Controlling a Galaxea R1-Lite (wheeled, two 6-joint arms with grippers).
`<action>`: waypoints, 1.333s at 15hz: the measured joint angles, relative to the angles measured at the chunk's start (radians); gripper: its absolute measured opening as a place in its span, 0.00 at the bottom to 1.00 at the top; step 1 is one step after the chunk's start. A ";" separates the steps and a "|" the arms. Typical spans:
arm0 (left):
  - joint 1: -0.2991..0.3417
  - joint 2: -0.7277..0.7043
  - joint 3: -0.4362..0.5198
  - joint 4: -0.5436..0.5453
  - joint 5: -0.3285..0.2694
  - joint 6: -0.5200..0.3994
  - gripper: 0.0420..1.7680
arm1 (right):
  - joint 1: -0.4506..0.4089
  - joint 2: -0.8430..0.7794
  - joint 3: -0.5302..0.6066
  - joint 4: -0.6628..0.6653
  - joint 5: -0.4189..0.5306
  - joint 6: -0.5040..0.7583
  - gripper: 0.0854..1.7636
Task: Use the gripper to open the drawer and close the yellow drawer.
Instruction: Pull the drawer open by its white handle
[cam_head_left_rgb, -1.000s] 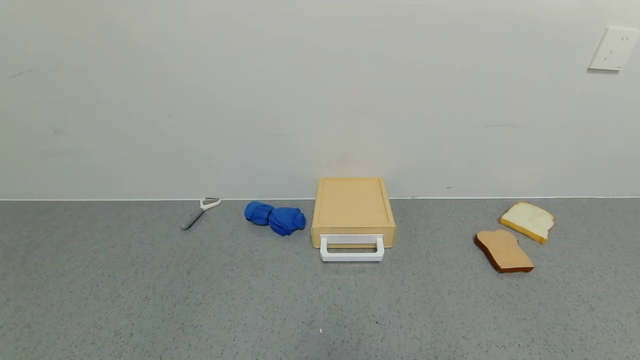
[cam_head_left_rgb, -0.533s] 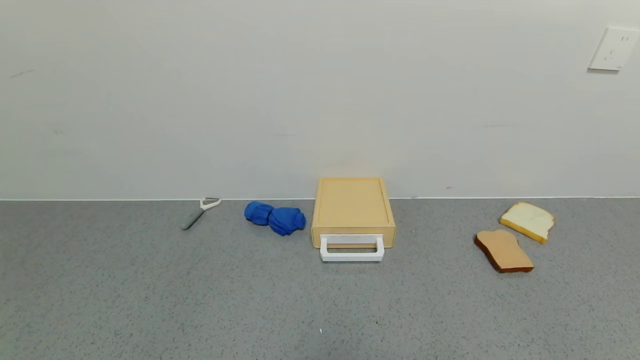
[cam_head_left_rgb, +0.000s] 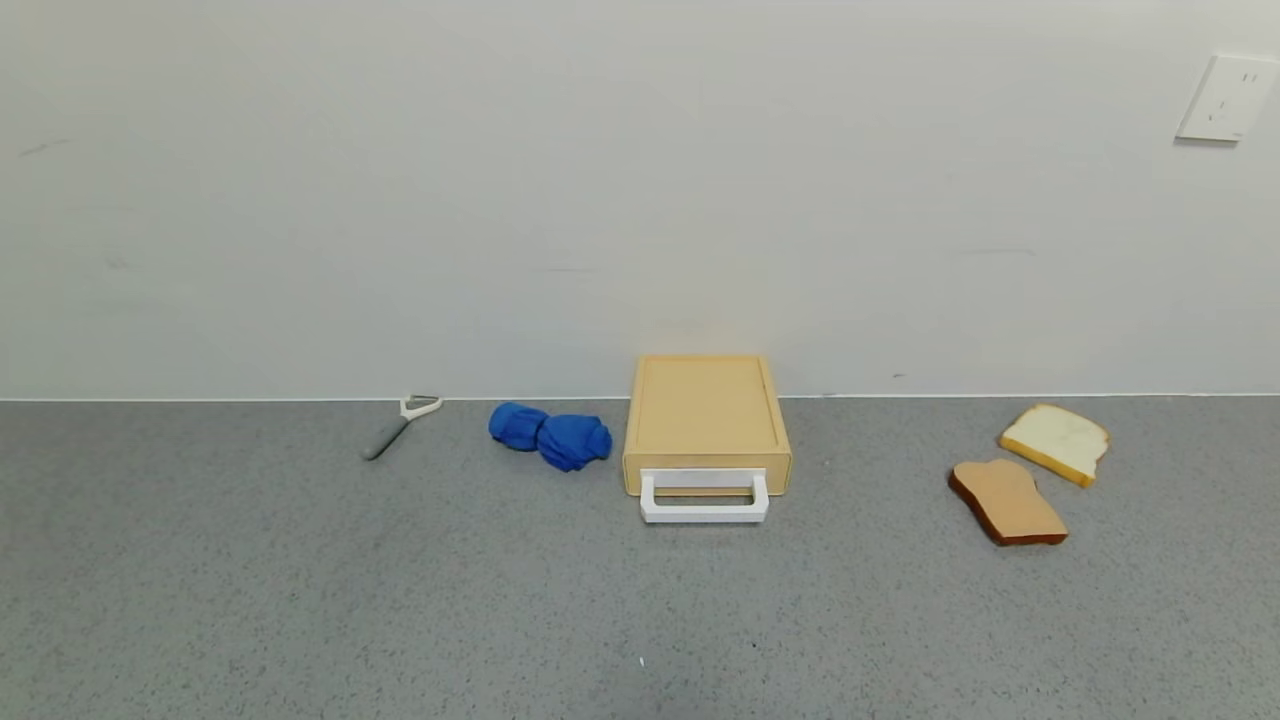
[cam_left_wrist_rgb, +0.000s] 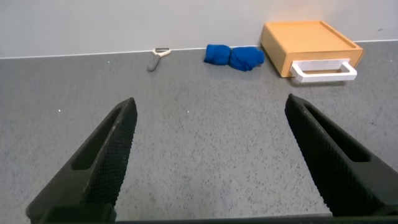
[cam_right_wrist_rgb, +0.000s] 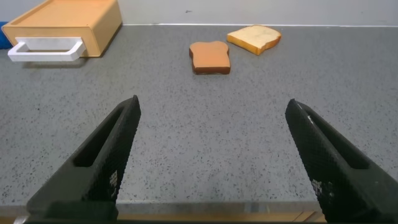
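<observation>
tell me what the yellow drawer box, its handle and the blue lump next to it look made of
Yellow drawer: seemingly matte plastic, going by its even pale-yellow colour and moulded raised rim; painted wood is possible.
White loop handle: likely smooth plastic, uniform white with squared edges.
Blue lump: soft cloth, judging by its crumpled folds.

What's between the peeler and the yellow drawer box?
A crumpled blue cloth lies between the peeler and the yellow drawer, clearest in the head view.
</observation>
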 joint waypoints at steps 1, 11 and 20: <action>-0.004 0.051 -0.049 0.001 0.000 0.001 0.97 | 0.000 0.000 0.000 0.000 0.000 0.000 0.97; -0.087 0.812 -0.587 0.141 -0.140 0.135 0.97 | 0.000 0.000 0.000 0.000 0.000 0.000 0.97; -0.356 1.400 -0.972 0.179 -0.207 0.166 0.97 | 0.000 0.000 0.000 0.000 0.013 0.000 0.97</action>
